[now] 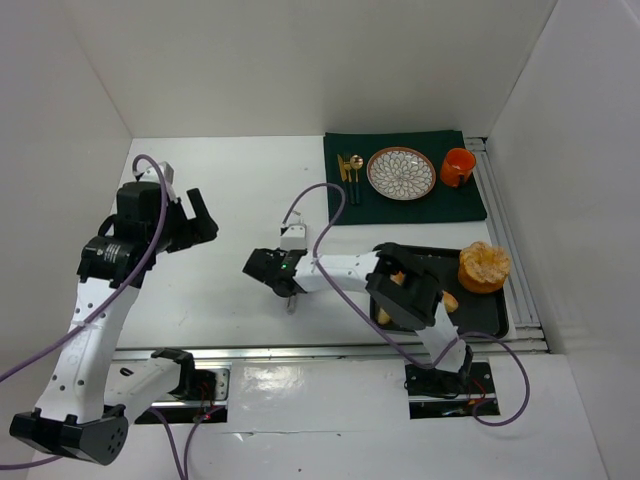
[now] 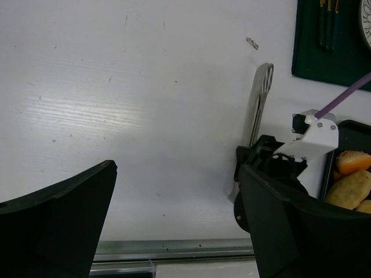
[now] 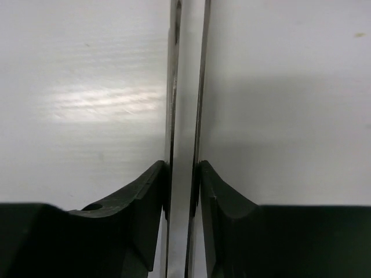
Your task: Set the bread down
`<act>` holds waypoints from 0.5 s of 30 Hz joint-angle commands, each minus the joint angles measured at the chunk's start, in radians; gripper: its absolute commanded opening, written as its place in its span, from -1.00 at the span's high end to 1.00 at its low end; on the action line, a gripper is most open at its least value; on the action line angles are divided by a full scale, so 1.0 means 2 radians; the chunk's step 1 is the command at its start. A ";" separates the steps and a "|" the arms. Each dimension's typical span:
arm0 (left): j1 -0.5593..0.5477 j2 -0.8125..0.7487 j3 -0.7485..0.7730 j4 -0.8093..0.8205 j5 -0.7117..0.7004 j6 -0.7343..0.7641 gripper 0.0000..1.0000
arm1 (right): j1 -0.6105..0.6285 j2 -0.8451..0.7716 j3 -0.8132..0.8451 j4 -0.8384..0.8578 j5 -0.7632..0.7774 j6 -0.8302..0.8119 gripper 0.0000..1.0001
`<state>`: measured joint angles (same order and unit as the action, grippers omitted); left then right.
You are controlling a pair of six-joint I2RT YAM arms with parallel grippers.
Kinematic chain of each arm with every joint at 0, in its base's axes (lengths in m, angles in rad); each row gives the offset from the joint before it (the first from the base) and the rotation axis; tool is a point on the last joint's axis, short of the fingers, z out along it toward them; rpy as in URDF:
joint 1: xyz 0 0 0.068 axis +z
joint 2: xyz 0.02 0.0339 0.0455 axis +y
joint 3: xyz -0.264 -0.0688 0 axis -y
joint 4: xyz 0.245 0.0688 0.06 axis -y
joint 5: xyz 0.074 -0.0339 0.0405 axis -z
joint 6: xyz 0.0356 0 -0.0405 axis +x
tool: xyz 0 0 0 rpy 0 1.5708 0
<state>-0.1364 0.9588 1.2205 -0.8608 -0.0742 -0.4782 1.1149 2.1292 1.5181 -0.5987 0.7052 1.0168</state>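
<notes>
Several bread rolls [image 1: 450, 300] lie in a black tray [image 1: 497, 322] at the right, partly hidden by my right arm, and they show in the left wrist view [image 2: 352, 186]. A large round orange loaf [image 1: 484, 266] sits in the tray's far corner. My right gripper [image 1: 283, 283] is low over the table's middle, shut on metal tongs [image 3: 186, 87] whose two arms are pinched between the fingers [image 3: 152, 191]. The tongs [image 2: 258, 107] lie along the table. My left gripper [image 1: 196, 216] is open and empty, raised at the left [image 2: 177, 168].
A patterned plate [image 1: 401, 172] sits on a dark green mat [image 1: 470, 205] at the back right, with gold cutlery [image 1: 350, 172] to its left and an orange cup [image 1: 457, 167] to its right. White walls enclose the table. A metal rail [image 1: 330, 350] runs along the near edge.
</notes>
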 commanded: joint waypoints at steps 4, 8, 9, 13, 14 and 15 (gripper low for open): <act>-0.002 -0.015 0.000 0.017 0.006 -0.004 -1.00 | -0.011 -0.209 -0.082 -0.011 0.018 -0.065 0.29; -0.002 -0.015 0.000 0.017 0.010 -0.004 -1.00 | -0.017 -0.301 -0.087 -0.059 -0.005 -0.080 0.31; -0.002 -0.015 0.000 0.017 0.010 -0.004 -1.00 | -0.017 -0.318 -0.087 -0.088 -0.012 -0.074 0.31; -0.002 -0.005 0.009 0.017 0.025 -0.004 -1.00 | -0.022 -0.408 -0.098 -0.148 -0.031 -0.046 0.36; -0.002 -0.005 0.009 0.017 0.025 -0.004 -1.00 | -0.022 -0.419 -0.098 -0.165 -0.031 -0.036 0.34; -0.002 -0.005 0.009 0.017 0.029 -0.004 -1.00 | -0.022 -0.430 -0.098 -0.204 -0.031 -0.024 0.34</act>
<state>-0.1364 0.9493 1.2205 -0.8600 -0.0463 -0.4782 1.0760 1.3205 1.3388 -0.7925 0.6571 0.9108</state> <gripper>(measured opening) 0.998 0.332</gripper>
